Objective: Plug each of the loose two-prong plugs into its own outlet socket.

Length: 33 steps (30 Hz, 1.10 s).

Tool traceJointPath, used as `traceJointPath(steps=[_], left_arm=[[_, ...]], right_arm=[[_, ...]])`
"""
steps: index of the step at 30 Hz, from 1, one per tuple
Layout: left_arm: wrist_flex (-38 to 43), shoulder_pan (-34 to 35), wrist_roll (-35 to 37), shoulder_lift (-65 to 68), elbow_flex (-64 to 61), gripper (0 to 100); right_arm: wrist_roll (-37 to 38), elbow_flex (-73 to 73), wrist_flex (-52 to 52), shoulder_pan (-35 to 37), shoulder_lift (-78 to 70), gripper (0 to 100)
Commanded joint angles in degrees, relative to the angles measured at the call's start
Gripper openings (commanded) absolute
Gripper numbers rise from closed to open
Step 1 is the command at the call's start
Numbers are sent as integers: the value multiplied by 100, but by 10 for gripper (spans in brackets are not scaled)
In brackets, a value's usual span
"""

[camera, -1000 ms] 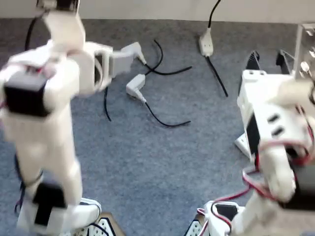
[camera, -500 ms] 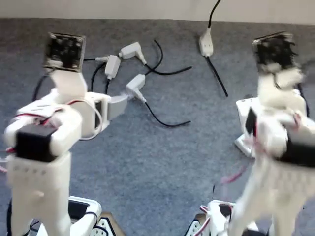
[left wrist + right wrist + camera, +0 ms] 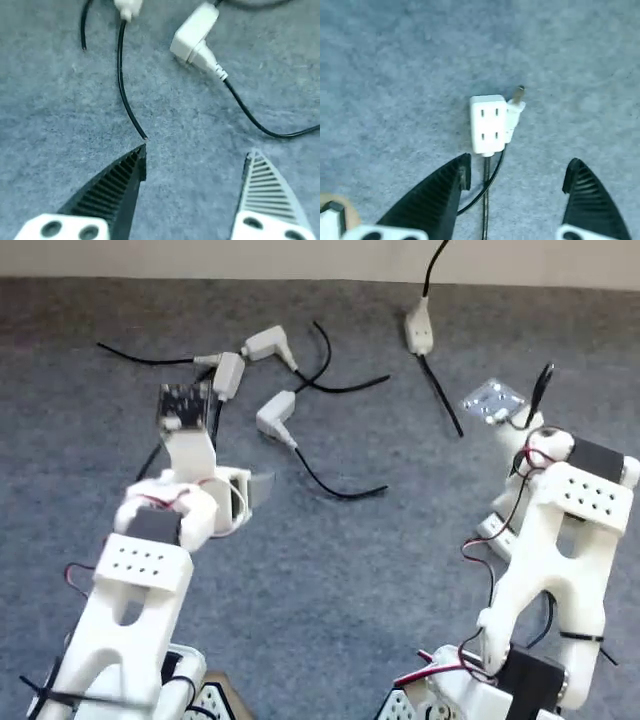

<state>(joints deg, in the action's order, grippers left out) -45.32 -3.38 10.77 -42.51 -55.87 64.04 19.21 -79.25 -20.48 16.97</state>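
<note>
left claw (image 3: pixel 195 157) held apart near white angled two-prong plug (image 3: pixel 196 31) on grey carpeted worktop (image 3: pixel 50 105) | right claw (image 3: pixel 517 167) held apart over white plastic socket block (image 3: pixel 487 122) | plug is best gripped across its body, prongs left clear

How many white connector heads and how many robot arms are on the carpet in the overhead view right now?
White connector heads: 5 (leftmost head, head beside it, middle head, far head, head by the right arm)
Robot arms: 2 (left arm, right arm)
Total: 7
</note>
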Motion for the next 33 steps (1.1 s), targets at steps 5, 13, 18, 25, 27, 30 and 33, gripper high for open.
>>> traceJointPath(steps=[5, 13, 18, 25, 27, 30, 33], left_arm=[[3051, 497, 53, -101, -2018, 308], [3719, 488, 62, -92, -2334, 306], [3719, 488, 62, -92, -2334, 306], [3719, 488, 62, -92, -2334, 306], [3719, 488, 62, -92, -2334, 306], [3719, 488, 62, -92, -2334, 306], [3719, 488, 62, -92, -2334, 306]], right_arm=[[220, 303, 198, -75, 303, 293], [255, 848, 840, -66, -101, 293], [255, 1059, 1130, -48, -690, 293], [211, 1068, 1314, 154, -1367, 293], [211, 1068, 1508, 163, -1552, 293], [211, 1068, 1578, 163, -1710, 293], [211, 1068, 1578, 171, -1719, 273]])
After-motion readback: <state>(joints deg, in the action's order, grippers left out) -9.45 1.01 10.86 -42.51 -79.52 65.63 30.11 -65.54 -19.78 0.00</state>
